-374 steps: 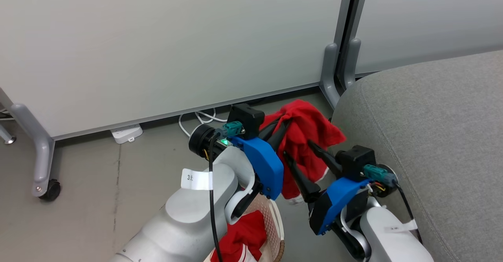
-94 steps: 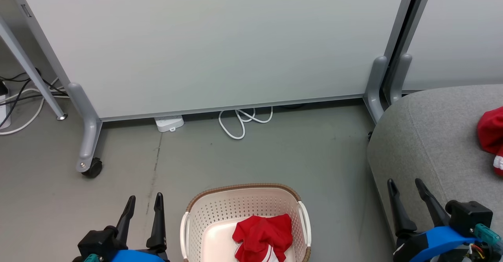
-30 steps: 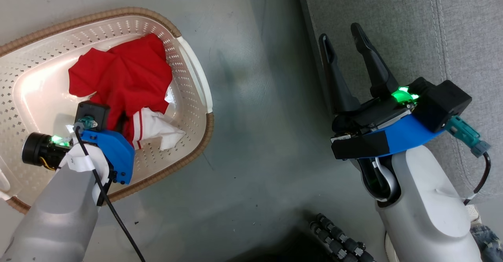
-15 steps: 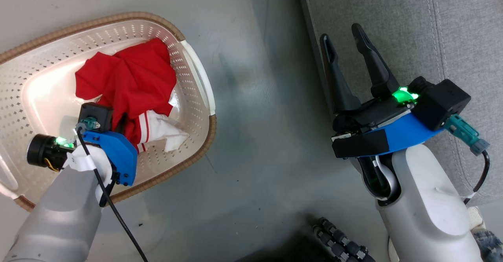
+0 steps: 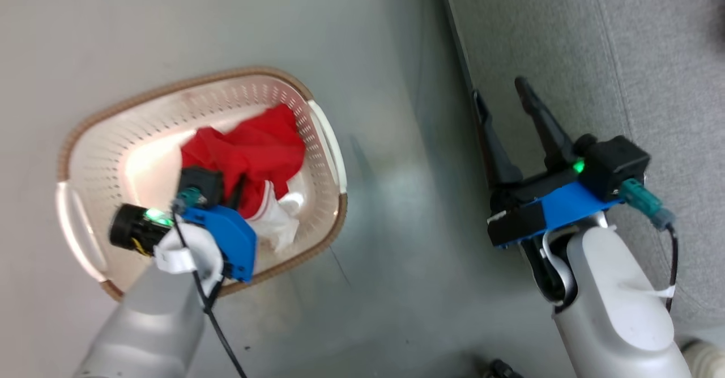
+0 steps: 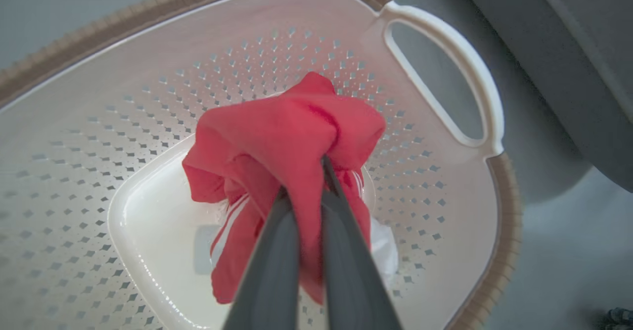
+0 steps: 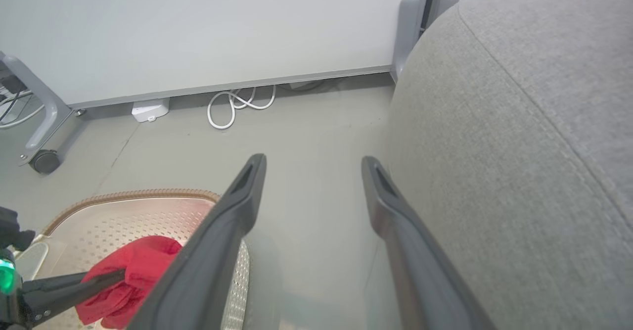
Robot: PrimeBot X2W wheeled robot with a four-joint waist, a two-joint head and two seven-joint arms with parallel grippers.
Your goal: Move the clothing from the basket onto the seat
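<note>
Down in the basket (image 6: 148, 97), the clothing (image 6: 287, 137) is one bright red garment with white stripes, bunched into a peak around the left gripper (image 6: 304, 176). Its two dark fingers stand almost together with a fold of the red fabric pinched between them. The rest of the cloth hangs down from that fold, and a white part of it lies against the basket's bottom on the side nearer the white handle (image 6: 445, 68).

From the head view, the garment (image 5: 255, 151) sits in the half of the basket (image 5: 170, 86) that faces the seat (image 5: 566, 38), and the left gripper (image 5: 235, 194) reaches down into it from above. The basket stands on the grey floor (image 5: 396, 225), apart from the seat, with bare floor between them.

The right gripper (image 5: 499, 89) is off to the other side with its jaws spread wide and nothing between them. It hangs just over the near edge of the seat. Its own camera looks between its fingers (image 7: 247, 191) at the floor, with the seat (image 7: 494, 122) to one side and the basket (image 7: 133, 194) and red garment (image 7: 133, 265) low on the other. Farther back are a pale partition panel (image 7: 198, 23), a coiled white cable (image 7: 232, 107), a white power strip (image 7: 148, 110) and a caster wheel (image 7: 44, 162).
</note>
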